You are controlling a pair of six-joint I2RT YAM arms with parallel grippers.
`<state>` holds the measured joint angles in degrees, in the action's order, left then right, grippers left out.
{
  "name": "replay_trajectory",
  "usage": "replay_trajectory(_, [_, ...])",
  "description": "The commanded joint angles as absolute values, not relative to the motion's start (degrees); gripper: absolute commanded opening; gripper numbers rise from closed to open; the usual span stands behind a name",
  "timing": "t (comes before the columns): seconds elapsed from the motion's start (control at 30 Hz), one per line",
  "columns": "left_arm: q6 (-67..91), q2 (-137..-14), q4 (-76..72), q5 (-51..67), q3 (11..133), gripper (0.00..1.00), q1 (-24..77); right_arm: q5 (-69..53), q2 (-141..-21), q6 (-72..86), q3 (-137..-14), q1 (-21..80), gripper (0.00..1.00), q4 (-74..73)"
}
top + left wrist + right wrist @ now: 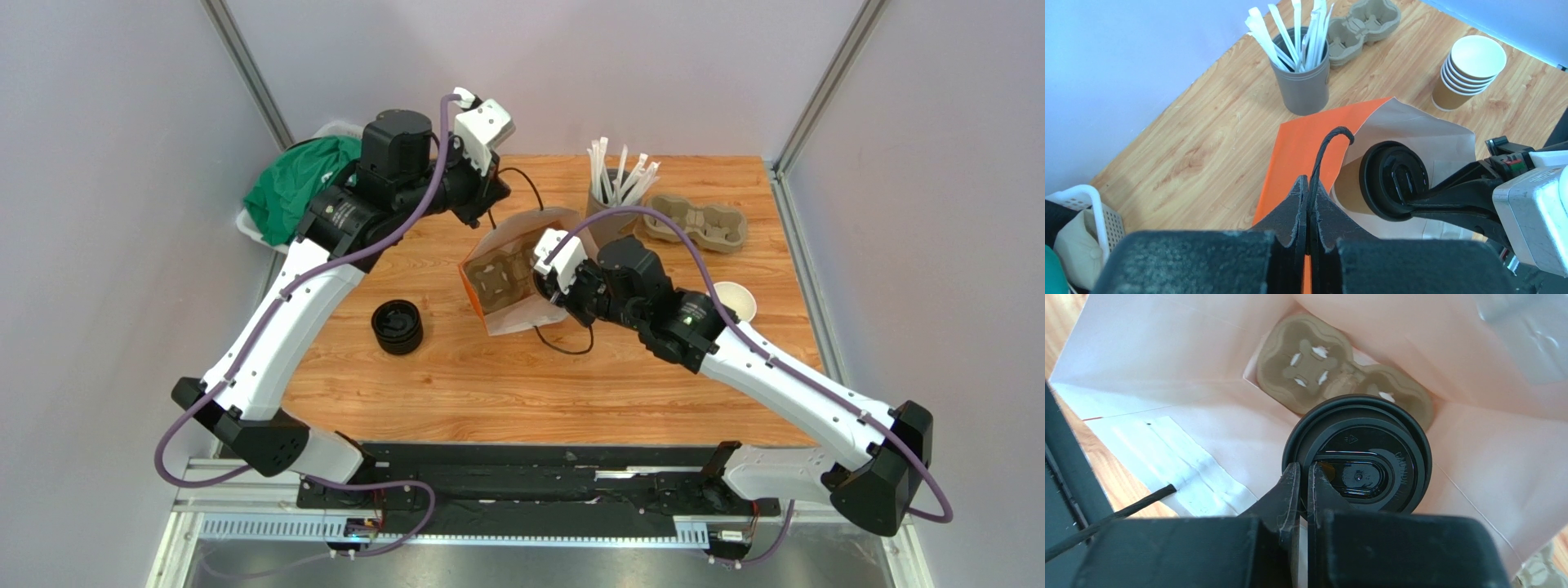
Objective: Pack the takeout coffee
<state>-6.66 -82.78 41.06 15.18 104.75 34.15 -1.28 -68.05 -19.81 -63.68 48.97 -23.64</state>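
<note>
- The coffee cup (1350, 195) has a tan side and wears a round black lid (1358, 453) with an oval sip recess in it.
- It sits in the mouth of the orange bag (1300, 147), which is white inside, at the middle of the worktop (491, 392).
- The right end effector (1301, 487) is clamped on the lid's rim at about 8 o'clock on the lid.
- The left end effector (1309, 211) is pinched tight on the bag's black cord handle (1328, 144).
- In the top view, bare wood lies at 6 o'clock from the bag. A pile of black lids (396, 327) stands at 9 o'clock, a grey cup of straws (613, 184) at 1 o'clock, and a stack of cups (734, 300) at 3 o'clock.
- A spare tray (699, 224) lies near the far right edge.
- The right wrist view looks into the bag. It shows a brown pulp cup carrier (1315, 361) on the bottom, beyond the lid.
- Only the left wrist view shows the cup's side.
</note>
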Motion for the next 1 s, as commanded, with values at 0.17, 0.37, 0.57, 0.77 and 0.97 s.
replay_trajectory(0.17, [-10.0,-77.6,42.7,12.1,100.5,0.0,35.1,-8.7,-67.1,-17.8,-61.6,46.2,0.0,-22.5])
replay_trajectory(0.37, [-11.9,-75.5,42.6,6.0,97.3,0.0,35.2,-10.3,-68.6,-16.3,-62.3,45.4,0.0,-22.8])
replay_trajectory(0.57, [-12.6,-75.6,42.3,2.8,95.1,0.0,35.9,-12.9,-71.4,-13.9,-68.7,45.3,0.0,-26.1])
replay_trajectory(0.77, [-11.9,-77.0,41.5,0.1,95.6,0.0,37.7,-15.0,-76.6,-11.0,-74.3,45.3,0.0,-28.7])
replay_trajectory(0.97, [-10.8,-78.2,40.8,-3.9,95.9,0.0,39.1,-12.7,-80.6,-7.8,-78.8,45.3,0.0,-28.6])
